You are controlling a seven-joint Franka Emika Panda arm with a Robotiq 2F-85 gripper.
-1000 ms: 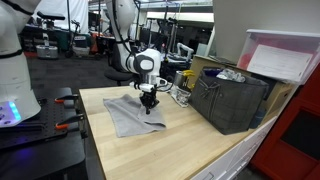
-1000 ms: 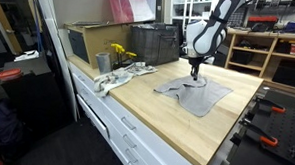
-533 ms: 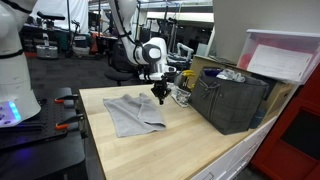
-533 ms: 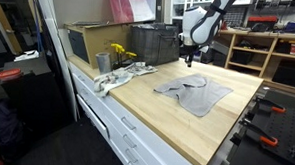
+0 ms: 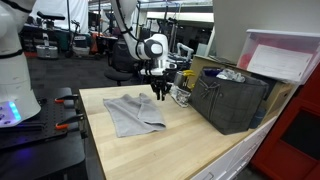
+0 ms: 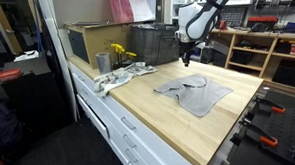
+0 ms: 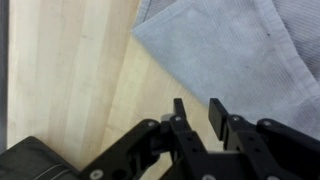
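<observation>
The gray cloth (image 5: pixel 133 112) lies flat on the tabletop (image 5: pixel 190 140), below my fingers (image 7: pixel 217 115) and a little past them. They hang up high, only a bit apart and holding nothing, so the cloth rests by itself.

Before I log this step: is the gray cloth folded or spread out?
Mostly spread: gray cloth lies flat on the table, one edge turned back over it.
</observation>
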